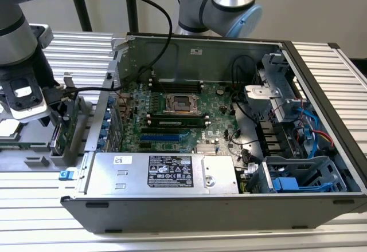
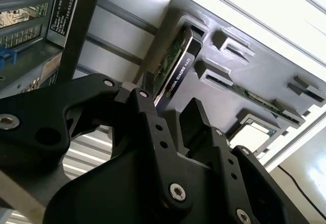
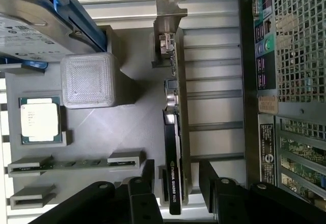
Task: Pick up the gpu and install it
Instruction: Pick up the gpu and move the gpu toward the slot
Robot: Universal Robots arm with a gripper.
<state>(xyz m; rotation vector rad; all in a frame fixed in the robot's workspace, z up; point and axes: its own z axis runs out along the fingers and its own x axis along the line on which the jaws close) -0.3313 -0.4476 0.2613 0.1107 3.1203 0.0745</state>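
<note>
Tool (image 3: 177,167) is spread open, straddling one end of the gpu (image 3: 172,127), not pinching it as far as I can tell. The card's standing on edge in the grey holder tray (image 3: 102,127), beside the open PC case (image 1: 229,120). So it's not picked up yet, and install isn't started.

The arm (image 1: 12,31) drops steeply, its wrist (image 1: 23,94) directly above the gripper (image 3: 175,175) and pointing down. In both wrist views the two black fingers (image 3: 210,183) stand parallel, spread wide apart, tips uppermost in the picture.
</note>
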